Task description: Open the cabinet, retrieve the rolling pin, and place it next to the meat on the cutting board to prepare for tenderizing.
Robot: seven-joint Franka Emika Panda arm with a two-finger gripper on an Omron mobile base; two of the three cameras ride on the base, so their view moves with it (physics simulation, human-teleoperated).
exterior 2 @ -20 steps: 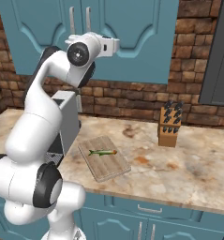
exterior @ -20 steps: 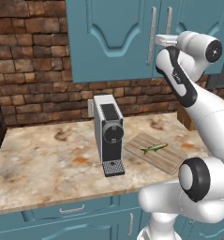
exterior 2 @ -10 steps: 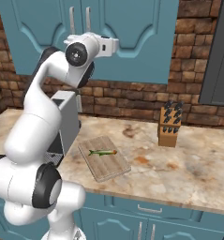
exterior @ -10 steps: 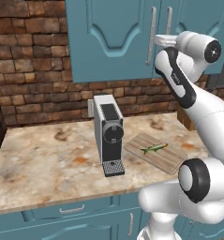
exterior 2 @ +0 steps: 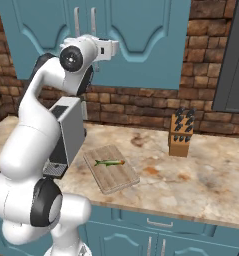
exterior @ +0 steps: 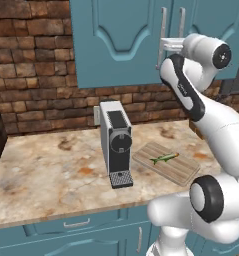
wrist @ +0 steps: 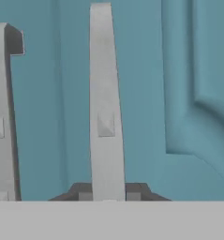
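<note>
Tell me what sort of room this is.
A home-style kitchen, rendered: a coffee machine and a knife block stand on a marble counter, under a teal wall cabinet on a brick wall.

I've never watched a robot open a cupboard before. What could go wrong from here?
The tool is shut on one slim silver handle of the cabinet; its hold looks narrow, so it might slip off when pulling. The neighbouring handle sits close by, so the tool could knock it.

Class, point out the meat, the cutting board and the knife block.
meat [exterior 2: 109, 162], right base view, middle of its slim body.
cutting board [exterior 2: 116, 178], right base view, bare wood near its front edge.
knife block [exterior 2: 180, 140], right base view, wooden front face.
</note>
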